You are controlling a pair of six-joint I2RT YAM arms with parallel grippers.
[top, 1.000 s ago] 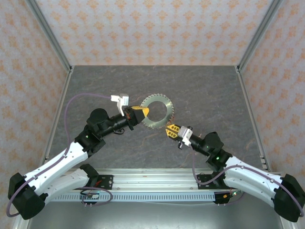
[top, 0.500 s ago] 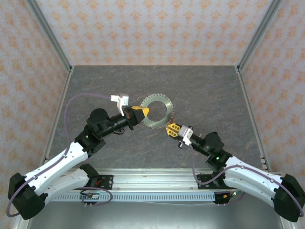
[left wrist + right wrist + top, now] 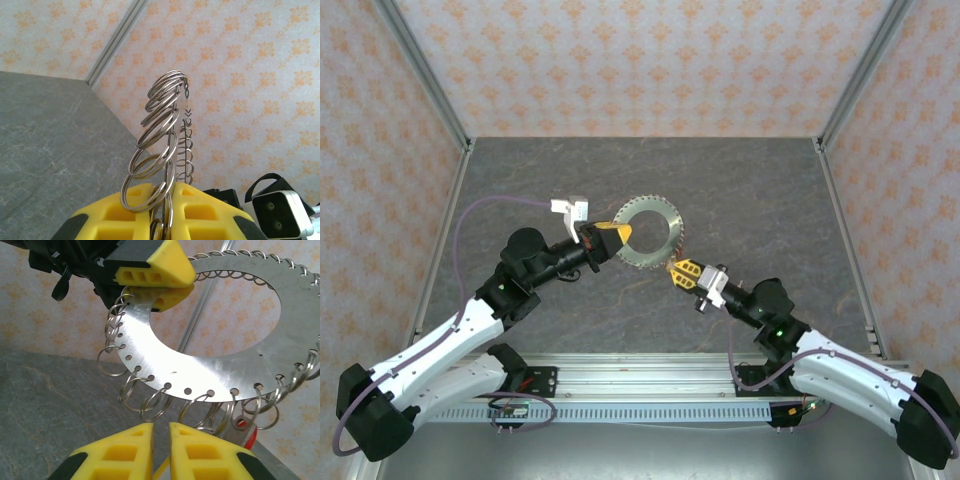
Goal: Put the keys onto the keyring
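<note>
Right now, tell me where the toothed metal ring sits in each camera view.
Top view: ring at picture centre, between left gripper and right gripper.
Left wrist: ring edge-on, rising from bottom centre.
Right wrist: ring flat-on, across the upper half.
Shared landmark: the left gripper's yellow fingers clamped on the ring's rim.

The right end effector (image 3: 677, 267) has drawn slightly back from the lower right edge of the keyring (image 3: 642, 260), its arm shifting along.
</note>
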